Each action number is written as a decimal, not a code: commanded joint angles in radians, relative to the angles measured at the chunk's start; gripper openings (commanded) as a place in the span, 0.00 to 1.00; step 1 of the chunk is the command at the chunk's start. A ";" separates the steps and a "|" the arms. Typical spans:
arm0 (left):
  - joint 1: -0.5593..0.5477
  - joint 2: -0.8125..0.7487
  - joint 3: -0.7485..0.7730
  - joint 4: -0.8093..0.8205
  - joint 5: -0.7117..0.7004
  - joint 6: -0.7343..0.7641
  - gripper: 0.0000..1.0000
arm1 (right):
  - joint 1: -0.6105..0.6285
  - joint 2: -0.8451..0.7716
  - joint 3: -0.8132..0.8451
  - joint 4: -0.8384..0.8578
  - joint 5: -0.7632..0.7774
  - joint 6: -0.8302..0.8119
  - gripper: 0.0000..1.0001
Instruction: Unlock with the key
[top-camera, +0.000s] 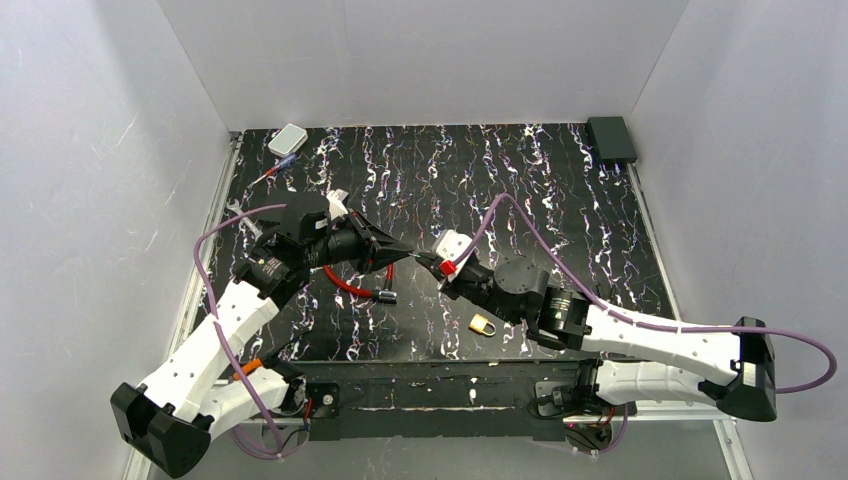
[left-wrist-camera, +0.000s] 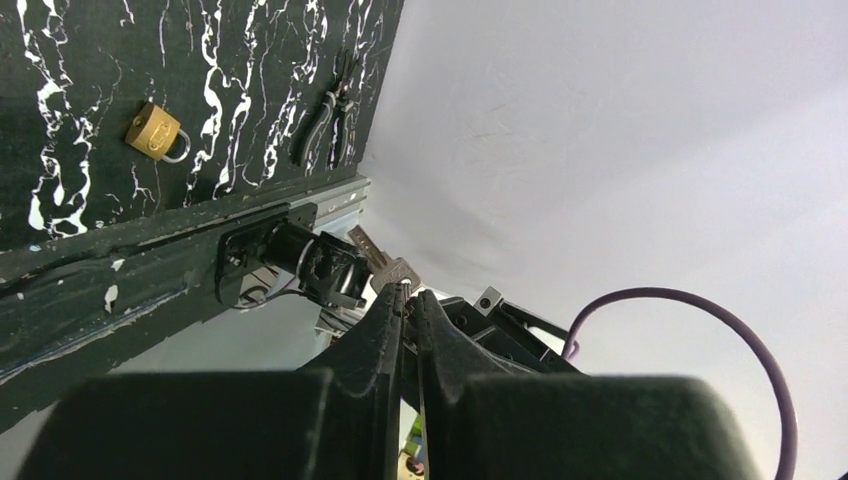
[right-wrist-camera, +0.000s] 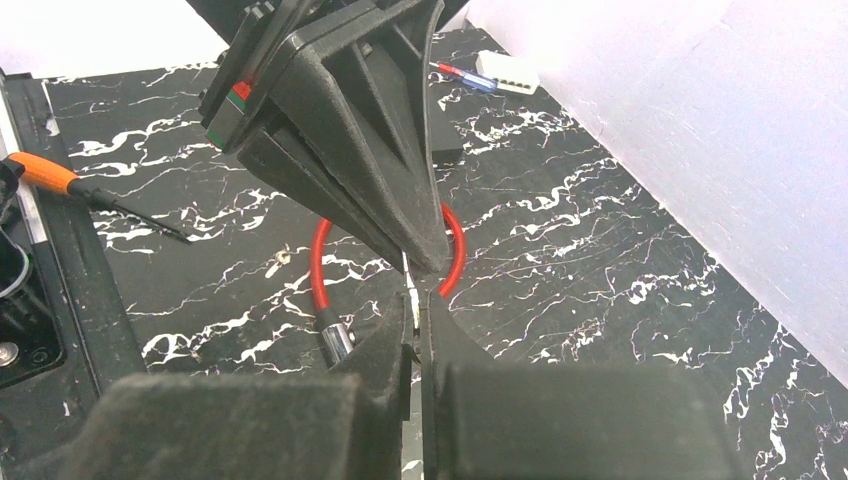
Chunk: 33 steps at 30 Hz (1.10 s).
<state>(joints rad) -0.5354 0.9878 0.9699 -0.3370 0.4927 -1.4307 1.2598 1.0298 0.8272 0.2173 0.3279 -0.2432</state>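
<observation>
**Inspector:** Start at the near edge. What is there?

**Assistant:** An orange-handled screwdriver (right-wrist-camera: 45, 172) lies at the near left of the bench (top-camera: 560, 200) and has no part in the job. The padlock (top-camera: 482, 324) lies flat at the near right, just beside the right forearm. Neither claw is touching it, and its shackle appears closed.

**Inspector:** And further in?

**Assistant:** A red cable lock (top-camera: 345, 285) lies on the bench under the left arm's wrist. Above mid-bench, the left claw (top-camera: 404, 250) and the right claw (top-camera: 428, 262) meet tip to tip. The key (left-wrist-camera: 380, 262) is between them, up in the air, to the left of the padlock and apart from it.

**Inspector:** State of the claws?

**Assistant:** Both are closed right down. The right wrist view shows a thin metal edge running from the right claw's pinched tips into the tip of the left claw. I take it that both are gripping the key.

**Inspector:** Which step is this?

**Assistant:** In my judgement it is a handover of the key from one claw to the other. Unlocking has not begun.

**Inspector:** What does the next move call for?

**Assistant:** One claw must let go without twisting the key in the other's grip; I cannot tell which one. The freed claw should then steady the padlock so the key's blade can be lined up with the keyway.

**Inspector:** And the far side?

**Assistant:** There is a white box (top-camera: 288, 138) at the far left and a black box (top-camera: 611, 138) in the far right corner
</observation>
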 joint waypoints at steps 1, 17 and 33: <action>0.000 -0.005 0.014 0.020 0.037 0.035 0.00 | 0.007 0.019 0.006 0.035 0.027 -0.007 0.01; 0.001 -0.009 0.010 0.106 -0.015 0.137 0.00 | 0.009 -0.014 0.037 -0.083 0.008 0.218 0.57; 0.012 -0.030 0.090 0.248 0.040 0.473 0.00 | -0.028 -0.117 0.272 -0.305 -0.022 0.650 0.89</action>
<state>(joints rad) -0.5312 0.9859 0.9913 -0.1398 0.4885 -1.0897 1.2442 0.8742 0.9489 -0.0284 0.3298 0.2291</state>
